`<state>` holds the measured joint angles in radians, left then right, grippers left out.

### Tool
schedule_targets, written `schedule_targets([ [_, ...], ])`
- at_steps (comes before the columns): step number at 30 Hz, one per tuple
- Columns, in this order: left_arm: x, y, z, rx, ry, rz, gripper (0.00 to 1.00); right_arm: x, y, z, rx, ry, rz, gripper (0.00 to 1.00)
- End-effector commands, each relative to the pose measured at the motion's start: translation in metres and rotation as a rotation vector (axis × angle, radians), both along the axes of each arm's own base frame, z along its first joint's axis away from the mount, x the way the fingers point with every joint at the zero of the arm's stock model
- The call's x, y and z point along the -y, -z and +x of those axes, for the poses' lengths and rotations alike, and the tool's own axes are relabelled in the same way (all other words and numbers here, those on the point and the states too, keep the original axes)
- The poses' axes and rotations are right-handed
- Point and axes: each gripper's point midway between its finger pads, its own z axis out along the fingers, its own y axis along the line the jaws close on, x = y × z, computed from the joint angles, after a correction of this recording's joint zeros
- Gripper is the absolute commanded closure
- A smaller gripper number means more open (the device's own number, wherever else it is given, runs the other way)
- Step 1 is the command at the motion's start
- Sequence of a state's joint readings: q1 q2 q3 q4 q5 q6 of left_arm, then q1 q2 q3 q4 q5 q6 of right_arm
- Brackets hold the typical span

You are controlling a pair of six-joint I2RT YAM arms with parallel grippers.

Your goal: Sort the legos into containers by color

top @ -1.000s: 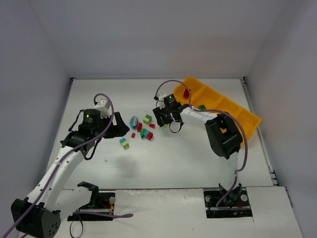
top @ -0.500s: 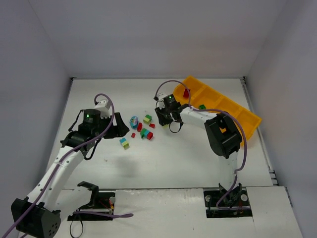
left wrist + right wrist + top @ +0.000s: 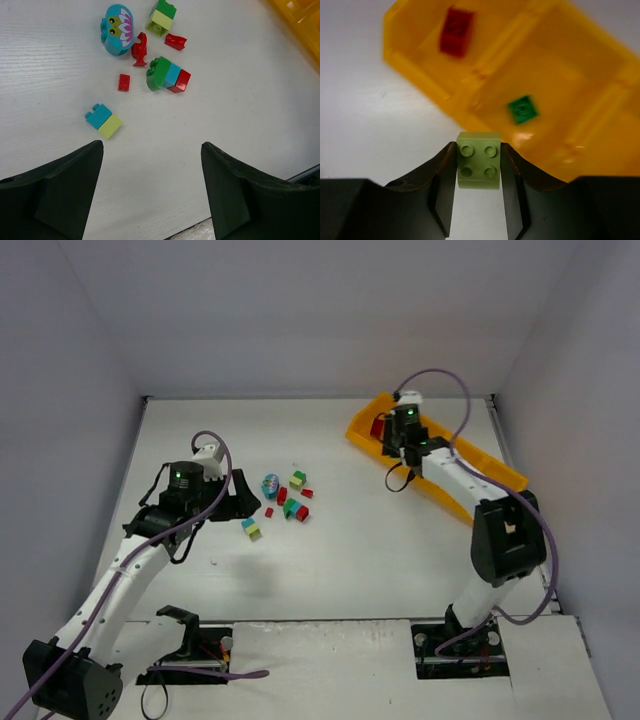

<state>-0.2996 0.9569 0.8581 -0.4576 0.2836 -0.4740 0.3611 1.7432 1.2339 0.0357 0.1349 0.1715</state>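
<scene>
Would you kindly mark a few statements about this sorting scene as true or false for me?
1. The right gripper holds a pale yellow-green brick. True.
2. The red brick and the dark green brick lie in the same compartment of the tray. False: they lie in neighbouring compartments, with a divider between them.
3. The left gripper is shut on a teal brick. False: its jaws are open and hold nothing.
4. A teal piece with a painted face lies on the table. True.

Pale green lego (image 3: 479, 160), held studs-up, hangs by the orange tray (image 3: 560, 65) (red brick (image 3: 456, 31), dark green brick (image 3: 522, 109) in adjoining compartments)
</scene>
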Motion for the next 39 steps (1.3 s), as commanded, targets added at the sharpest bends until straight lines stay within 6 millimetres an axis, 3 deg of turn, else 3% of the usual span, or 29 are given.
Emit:
schedule_targets([
  [1,0.002,-0.013,0.006,0.072,0.015,-0.007,0.27,0.075,-0.062,0.003,0.186,0.315,0.016,1.0],
  [4,0.003,-0.009,0.008,0.072,0.016,-0.008,0.27,0.121,-0.074,-0.003,0.221,0.459,0.028,1.0],
  [5,0.003,-0.008,0.008,0.071,0.017,-0.007,0.27,0.141,-0.07,-0.006,0.216,0.511,0.03,1.0],
  [8,0.003,-0.005,0.01,0.075,0.02,-0.004,0.27,0.172,-0.06,-0.009,0.197,0.602,0.079,1.0],
  [9,0.003,-0.004,0.011,0.08,0.022,-0.005,0.27,0.177,-0.048,-0.006,0.167,0.613,0.105,0.98],
  [14,0.003,-0.001,0.012,0.09,0.026,0.001,0.27,0.184,-0.022,0.001,0.107,0.635,0.107,0.92],
  [19,-0.003,-0.002,0.014,0.103,0.011,0.029,0.27,0.178,0.003,0.006,0.049,0.63,0.133,0.86],
  [26,-0.004,-0.001,0.015,0.101,0.003,0.03,0.28,0.192,0.026,0.003,-0.005,0.669,0.147,0.67],
  [30,-0.005,0.0,0.016,0.097,0.001,0.031,0.27,0.191,0.02,0.002,0.004,0.652,0.154,0.56],
  [35,-0.004,0.001,0.017,0.093,0.002,0.03,0.27,0.188,-0.011,0.003,0.065,0.615,0.171,0.47],
  [39,-0.003,0.001,0.017,0.091,0.004,0.029,0.27,0.181,-0.038,0.0,0.116,0.575,0.19,0.47],
])
